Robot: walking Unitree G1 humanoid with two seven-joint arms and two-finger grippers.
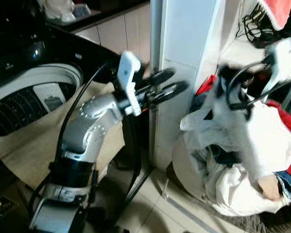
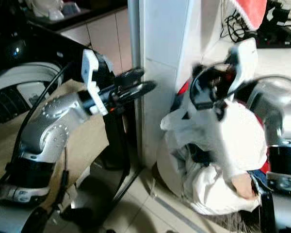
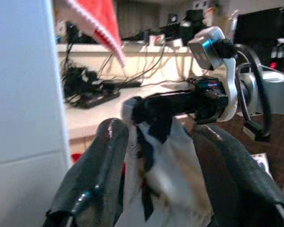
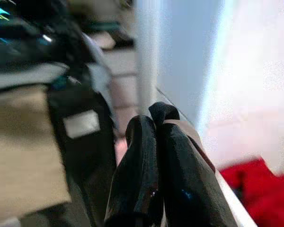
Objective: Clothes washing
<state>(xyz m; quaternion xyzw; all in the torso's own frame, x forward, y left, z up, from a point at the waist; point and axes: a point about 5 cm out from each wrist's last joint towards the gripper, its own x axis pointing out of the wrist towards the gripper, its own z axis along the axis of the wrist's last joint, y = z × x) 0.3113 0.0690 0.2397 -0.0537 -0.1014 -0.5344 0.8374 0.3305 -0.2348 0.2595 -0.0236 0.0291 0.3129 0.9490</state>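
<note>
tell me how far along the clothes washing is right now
A beige board stands in front of the washer. In hand: the right tool is shut on a white garment, lifted off the laundry pile; the left tool is open, empty. Left: carrying that garment over, then the pile.

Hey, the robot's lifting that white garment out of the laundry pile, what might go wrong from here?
1. The right gripper pinches just a small bit of the white garment, so it may slip out on the way to the washing machine.
2. The garment hangs down onto the laundry pile and could drag other clothes along.
3. The white pillar stands between the pile and the machine; the left gripper, open, is close beside it and might knock it.
</note>
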